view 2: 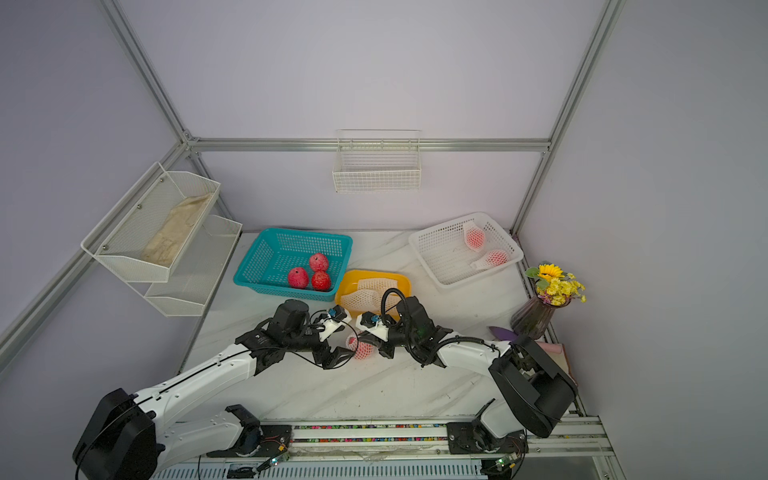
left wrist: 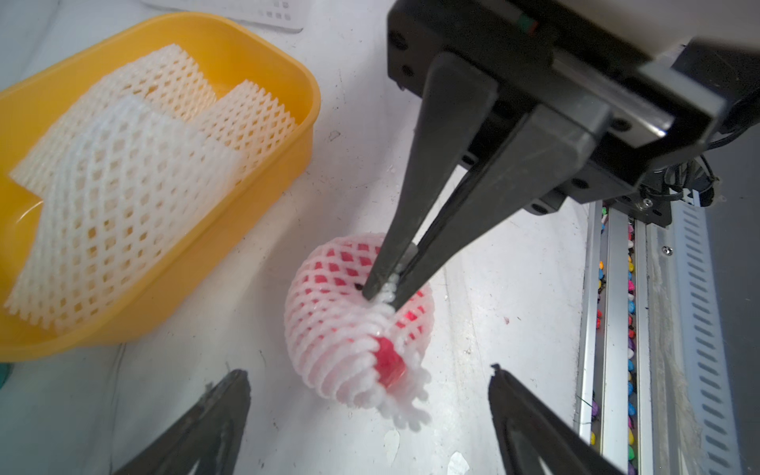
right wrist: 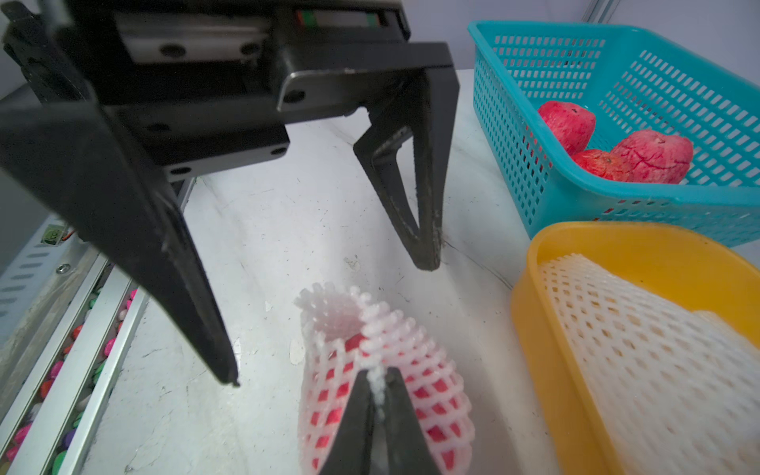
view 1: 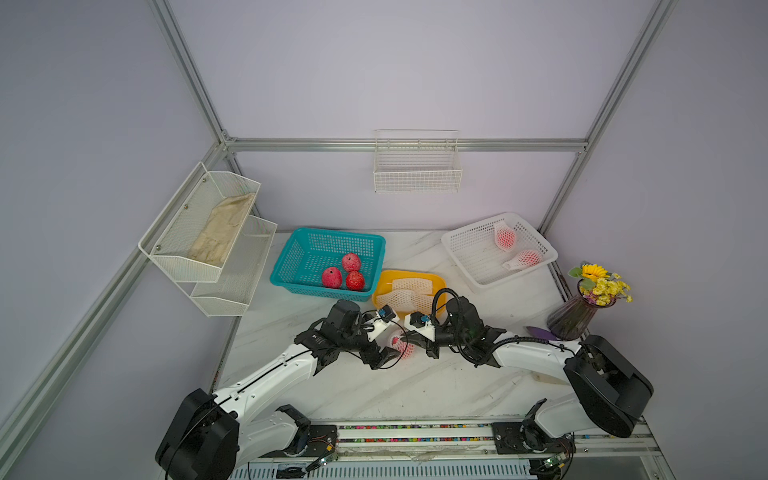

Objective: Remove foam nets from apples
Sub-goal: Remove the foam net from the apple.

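Pale lilac walls and an aluminium frame close in a white marble-patterned tabletop (view 1: 374, 386); directions here are read in the top views, with twelve o'clock at the far wall. Near the tabletop's centre a round red apple (left wrist: 388, 362) wrapped in a white foam mesh net (left wrist: 329, 320) lies on its side on the bare surface. Red skin shows at the net's open end, which faces nine o'clock. The right hand (left wrist: 382, 297), extended from three o'clock, is pinched narrow on a gathered fold of that net on the apple's three o'clock side. The left hand (right wrist: 329, 320), at the apple's nine o'clock, stands wide, its two black fingers (left wrist: 222, 411) apart from the net and holding nothing. Just beyond the apple at twelve o'clock sits a yellow oval plastic tray (left wrist: 296, 156) with flat empty white foam nets (left wrist: 123, 172) piled in it. At eleven o'clock a teal plastic lattice basket (view 1: 291, 257) holds three bare red apples (view 1: 351, 262), grouped toward its near right corner. At one o'clock a white plastic lattice basket (view 1: 465, 249) holds two more netted apples (view 1: 505, 237) along its right side. At the three o'clock edge stands a dark glass vase of yellow flowers (view 1: 575, 316).
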Robot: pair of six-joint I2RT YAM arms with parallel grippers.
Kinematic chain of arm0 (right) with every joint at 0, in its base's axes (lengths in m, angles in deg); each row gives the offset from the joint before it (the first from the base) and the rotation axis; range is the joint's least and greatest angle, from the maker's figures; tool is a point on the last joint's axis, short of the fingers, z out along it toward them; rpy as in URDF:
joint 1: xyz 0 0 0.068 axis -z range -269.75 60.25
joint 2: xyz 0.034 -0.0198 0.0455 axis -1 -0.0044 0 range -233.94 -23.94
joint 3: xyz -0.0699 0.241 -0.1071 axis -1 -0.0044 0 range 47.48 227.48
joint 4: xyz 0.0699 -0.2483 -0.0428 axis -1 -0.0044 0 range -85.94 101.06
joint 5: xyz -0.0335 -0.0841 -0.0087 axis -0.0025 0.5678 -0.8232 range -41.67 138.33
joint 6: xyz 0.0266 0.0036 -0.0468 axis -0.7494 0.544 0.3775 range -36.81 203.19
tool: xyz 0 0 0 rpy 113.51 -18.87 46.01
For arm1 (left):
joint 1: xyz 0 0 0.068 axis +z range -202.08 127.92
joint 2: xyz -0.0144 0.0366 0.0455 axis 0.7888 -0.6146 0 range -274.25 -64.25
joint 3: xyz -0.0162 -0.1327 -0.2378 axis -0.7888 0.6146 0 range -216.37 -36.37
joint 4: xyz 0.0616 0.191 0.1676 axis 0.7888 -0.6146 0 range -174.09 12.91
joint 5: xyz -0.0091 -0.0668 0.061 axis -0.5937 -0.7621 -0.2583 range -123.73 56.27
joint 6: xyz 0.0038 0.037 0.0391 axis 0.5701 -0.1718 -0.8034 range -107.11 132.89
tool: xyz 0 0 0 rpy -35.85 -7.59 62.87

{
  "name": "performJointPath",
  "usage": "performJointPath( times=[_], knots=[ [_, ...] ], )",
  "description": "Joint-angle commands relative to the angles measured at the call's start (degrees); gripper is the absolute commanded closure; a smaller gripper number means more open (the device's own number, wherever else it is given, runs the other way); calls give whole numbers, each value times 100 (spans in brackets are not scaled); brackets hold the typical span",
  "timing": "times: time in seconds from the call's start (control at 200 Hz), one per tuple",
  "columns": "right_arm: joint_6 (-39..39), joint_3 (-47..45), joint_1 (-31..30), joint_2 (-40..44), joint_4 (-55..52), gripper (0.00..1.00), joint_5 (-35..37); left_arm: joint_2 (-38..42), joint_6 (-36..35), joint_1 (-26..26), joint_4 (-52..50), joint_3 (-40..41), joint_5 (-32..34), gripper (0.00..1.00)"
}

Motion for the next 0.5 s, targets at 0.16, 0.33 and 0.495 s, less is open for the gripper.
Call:
performJointPath(
  times=[0.16,0.33,0.495],
  knots=[
    [-37,291,31,53,-47,91,-308,-661,-535,-64,414,-306,-426,26],
    [38,363,31,-7,-208,91,-365,-844,-566,-64,434,-492,-466,38],
    [56,337,31,-33,-268,91,-363,-847,-482,-65,530,-569,-561,44]
  ],
)
